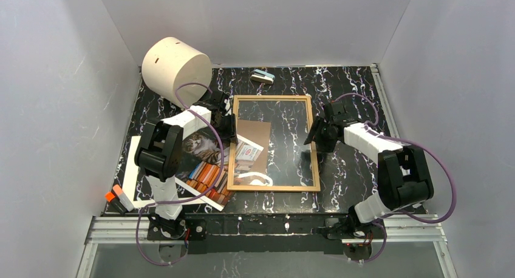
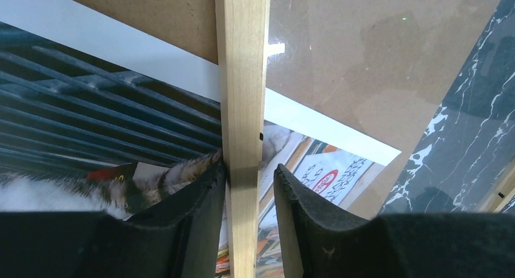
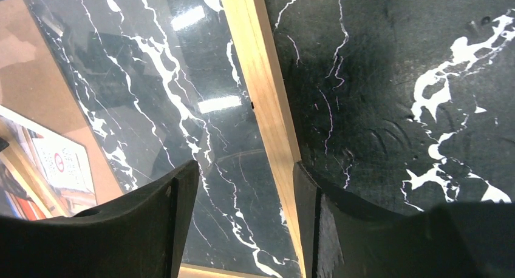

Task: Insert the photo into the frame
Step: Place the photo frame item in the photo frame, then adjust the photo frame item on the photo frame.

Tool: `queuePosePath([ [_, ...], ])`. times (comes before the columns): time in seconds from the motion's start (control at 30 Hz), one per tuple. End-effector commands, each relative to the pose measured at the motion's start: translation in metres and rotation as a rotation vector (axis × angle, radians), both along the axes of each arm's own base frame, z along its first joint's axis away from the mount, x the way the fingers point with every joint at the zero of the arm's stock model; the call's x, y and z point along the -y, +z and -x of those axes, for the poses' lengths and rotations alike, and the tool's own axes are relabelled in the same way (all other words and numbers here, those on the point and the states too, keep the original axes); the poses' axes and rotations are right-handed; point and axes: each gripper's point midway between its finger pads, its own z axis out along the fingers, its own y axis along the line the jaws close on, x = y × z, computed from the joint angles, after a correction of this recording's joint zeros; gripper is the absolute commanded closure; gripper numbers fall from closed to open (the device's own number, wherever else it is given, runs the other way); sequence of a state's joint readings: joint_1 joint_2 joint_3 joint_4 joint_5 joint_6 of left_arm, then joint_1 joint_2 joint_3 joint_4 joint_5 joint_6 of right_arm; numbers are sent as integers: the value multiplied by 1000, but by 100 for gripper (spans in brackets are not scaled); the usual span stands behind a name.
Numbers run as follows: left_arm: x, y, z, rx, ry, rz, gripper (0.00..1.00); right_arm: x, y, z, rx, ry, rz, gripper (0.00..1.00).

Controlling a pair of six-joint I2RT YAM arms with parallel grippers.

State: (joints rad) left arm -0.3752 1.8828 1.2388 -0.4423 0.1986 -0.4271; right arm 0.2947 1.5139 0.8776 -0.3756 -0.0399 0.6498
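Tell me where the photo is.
Top view, left side: the photo lies on the white mat sheet, its right edge under the left rail of the frame.

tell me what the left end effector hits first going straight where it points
The left end effector straddles a rail of the large light-wood picture frame, so likely that first; depth is unclear.

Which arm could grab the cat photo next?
Left, probably. The left tool, open, straddles the frame at its left rail, directly above the photo, which lies partly under that rail. The right tool sits at the opposite rail, away from the photo.
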Motion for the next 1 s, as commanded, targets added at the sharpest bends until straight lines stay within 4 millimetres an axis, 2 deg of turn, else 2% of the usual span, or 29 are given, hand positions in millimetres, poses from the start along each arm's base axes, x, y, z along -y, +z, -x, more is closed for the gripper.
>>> queuePosePath([
  [0.0,-2,0,13,-48,-16,-13,66,-1,30,-13,72,2,4,34],
  [0.07,-1,3,12,-43,-15,-10,66,-15,48,-13,120,58,-58,35],
  [0.17,0,4,13,-45,-16,-2,66,-66,73,-3,199,251,-228,37],
  [0.23,1,3,15,-54,-17,4,66,-103,81,13,216,379,-320,39],
  [0.43,0,2,19,-65,-7,11,67,-198,85,63,226,641,-488,50],
  [0.53,-2,-1,22,-73,6,2,68,-233,81,81,208,727,-532,57],
  [0.67,-7,-5,28,-81,21,-15,69,-268,67,101,168,800,-551,66],
  [0.77,-9,-6,30,-78,30,-12,69,-286,55,110,153,823,-554,69],
  [0.97,-9,-4,32,-74,41,2,69,-294,35,113,107,799,-559,70],
])
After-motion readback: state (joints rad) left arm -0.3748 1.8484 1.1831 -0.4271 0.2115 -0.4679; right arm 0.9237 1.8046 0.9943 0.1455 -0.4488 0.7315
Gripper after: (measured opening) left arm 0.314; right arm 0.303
